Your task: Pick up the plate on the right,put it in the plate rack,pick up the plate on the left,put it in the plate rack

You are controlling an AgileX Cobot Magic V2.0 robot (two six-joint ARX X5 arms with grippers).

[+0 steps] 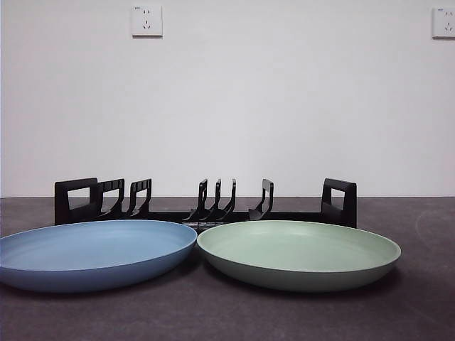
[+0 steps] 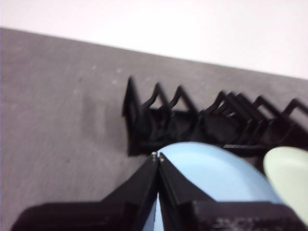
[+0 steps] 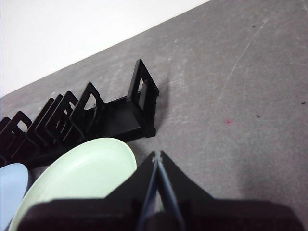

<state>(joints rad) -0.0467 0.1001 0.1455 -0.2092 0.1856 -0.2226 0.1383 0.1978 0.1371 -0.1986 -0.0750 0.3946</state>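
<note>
Long black plate rack (image 1: pixel 206 206) standing across the dark grey table (image 1: pixel 426 298), nothing between its upright prongs; squared loop handle at each end. In front of the rack, two shallow plates lying flat on the table, side by side, rims almost touching at the middle, though contact cannot be confirmed; blue plate (image 1: pixel 92 252) on the left, pale green plate (image 1: pixel 298 252) on the right; both plates without any content. Same rack seen from the left wrist view (image 2: pixel 211 125) and from the right wrist view (image 3: pixel 96 118), again with all slots free.

Left tool (image 2: pixel 158 156) hanging above the near rim of the blue plate (image 2: pixel 211 168), jaws pressed together at the tips, pinching nothing; edge of the green plate (image 2: pixel 288 178) visible beside. Right tool (image 3: pixel 157 155) hanging just beside the rim of the green plate (image 3: pixel 82 178), over the bare table (image 3: pixel 240 120), jaws also pressed together, nothing between them; small part of the blue plate (image 3: pixel 10 187) seen at the side. Neither tool visible in the front view.

On the white wall behind, two white sockets, one (image 1: pixel 146 20) at upper left, one (image 1: pixel 443 22) at the upper right edge; a tiny mark on the top of each, too small for reading. No brand or readable writing on the plates or on the rack.
</note>
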